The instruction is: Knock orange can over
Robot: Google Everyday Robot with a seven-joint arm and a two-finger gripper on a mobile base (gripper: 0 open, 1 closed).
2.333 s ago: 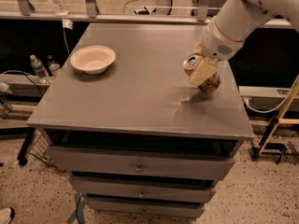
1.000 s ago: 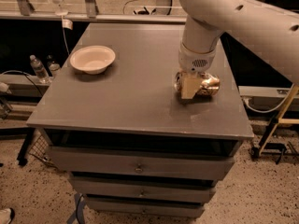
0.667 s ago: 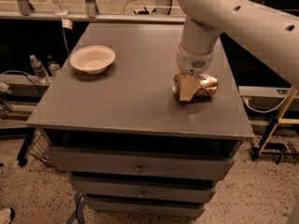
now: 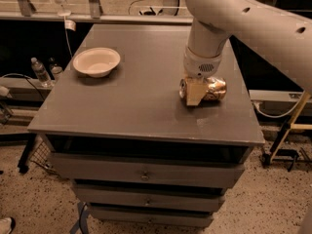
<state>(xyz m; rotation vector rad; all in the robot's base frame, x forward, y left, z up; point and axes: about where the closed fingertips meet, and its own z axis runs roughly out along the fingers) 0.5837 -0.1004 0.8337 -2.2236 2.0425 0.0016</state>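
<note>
The orange can (image 4: 213,89) lies on its side on the grey table top (image 4: 136,106), right of the middle, with its silver top facing left. My gripper (image 4: 195,92) reaches down from the white arm (image 4: 229,18) and sits right against the left part of the can, covering some of it. The gripper's tip is level with the can and close to the table top.
A cream bowl (image 4: 96,61) stands at the table's left rear. The table's right edge is close to the can. Drawers (image 4: 146,172) sit under the top. Water bottles (image 4: 40,71) stand on a low shelf at the left. A yellow-legged stand (image 4: 287,130) is at the right.
The can, tilted under the gripper before, now lies flat on its side. The arm has swung left over the table and the gripper has shifted slightly left with the can.
</note>
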